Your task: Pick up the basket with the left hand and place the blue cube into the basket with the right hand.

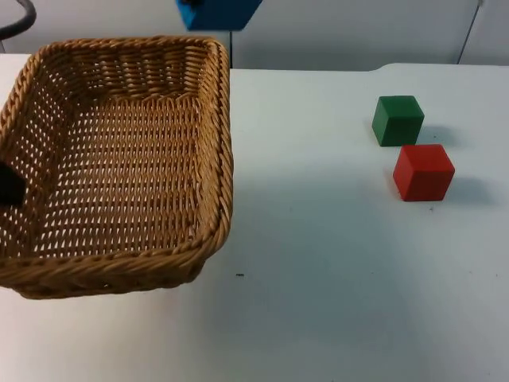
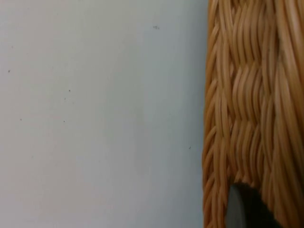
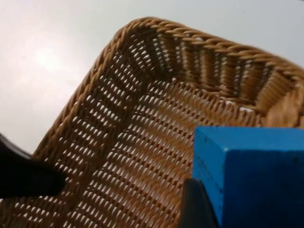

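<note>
while cube [image 3: 256,175] hovers (over basket [image 1: 119,159])

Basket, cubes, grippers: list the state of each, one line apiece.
basket: empty, tilted, held at its rim by the left gripper
blue cube: held above the basket, not yet inside
green cube: on the table, untouched
red cube: on the table beside the green cube, untouched
left gripper: shut on the basket rim
right gripper: shut on the blue cube
</note>
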`<state>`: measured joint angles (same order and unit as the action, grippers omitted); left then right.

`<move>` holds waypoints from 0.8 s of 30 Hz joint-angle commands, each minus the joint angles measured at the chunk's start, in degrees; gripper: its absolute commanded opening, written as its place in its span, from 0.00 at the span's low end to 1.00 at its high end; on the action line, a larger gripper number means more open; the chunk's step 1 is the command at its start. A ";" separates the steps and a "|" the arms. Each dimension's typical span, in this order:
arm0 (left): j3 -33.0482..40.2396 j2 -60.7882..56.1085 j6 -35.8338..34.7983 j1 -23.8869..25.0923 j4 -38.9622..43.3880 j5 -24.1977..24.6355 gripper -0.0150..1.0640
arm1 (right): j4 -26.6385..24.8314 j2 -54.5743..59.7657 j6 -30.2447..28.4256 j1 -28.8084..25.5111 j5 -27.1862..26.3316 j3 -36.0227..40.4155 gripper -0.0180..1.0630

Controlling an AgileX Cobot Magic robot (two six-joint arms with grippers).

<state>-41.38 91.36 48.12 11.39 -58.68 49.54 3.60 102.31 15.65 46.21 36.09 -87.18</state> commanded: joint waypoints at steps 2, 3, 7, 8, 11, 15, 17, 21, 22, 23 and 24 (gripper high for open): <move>0.03 2.02 2.69 0.15 -5.26 0.75 0.01 | -5.40 4.88 -5.31 1.26 0.13 -3.52 0.01; 0.03 2.02 2.69 0.15 -5.26 0.75 0.01 | -5.40 4.88 -5.31 1.26 0.13 -3.52 0.01; 0.03 3.77 2.91 -0.23 -5.46 0.63 0.01 | -5.15 10.74 -5.40 3.56 1.21 -8.06 0.01; 0.03 4.13 2.91 -0.81 -5.46 0.39 0.01 | -5.15 12.61 -5.56 4.02 2.08 -9.45 0.01; 0.03 4.16 2.91 -2.73 -4.94 -1.19 0.01 | -4.43 16.91 -5.56 5.02 4.86 -14.02 0.01; 0.03 4.16 2.91 -3.88 -4.90 -1.49 0.01 | -3.09 20.99 -5.14 5.61 7.95 -18.11 0.01; 0.03 4.16 2.91 -3.88 -4.62 -1.49 0.01 | -2.77 22.31 -4.70 5.61 8.08 -18.53 0.01; 0.03 4.16 2.91 -3.88 -4.62 -1.66 0.01 | 3.76 23.07 1.05 5.61 8.18 -18.53 0.01; 0.03 4.16 2.91 -3.88 -4.62 -1.66 0.01 | 5.18 23.19 2.22 5.61 8.31 -18.53 0.01; 0.03 4.16 2.91 -3.88 -4.62 -1.66 0.01 | 5.64 23.41 2.35 5.25 8.54 -18.53 0.01; 0.03 4.16 2.91 -3.88 -4.51 -1.80 0.01 | 5.26 23.64 2.35 5.13 8.54 -18.53 0.01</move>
<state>-41.38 95.82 50.69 7.92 -61.76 46.63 6.65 125.41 16.97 51.56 44.35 -105.06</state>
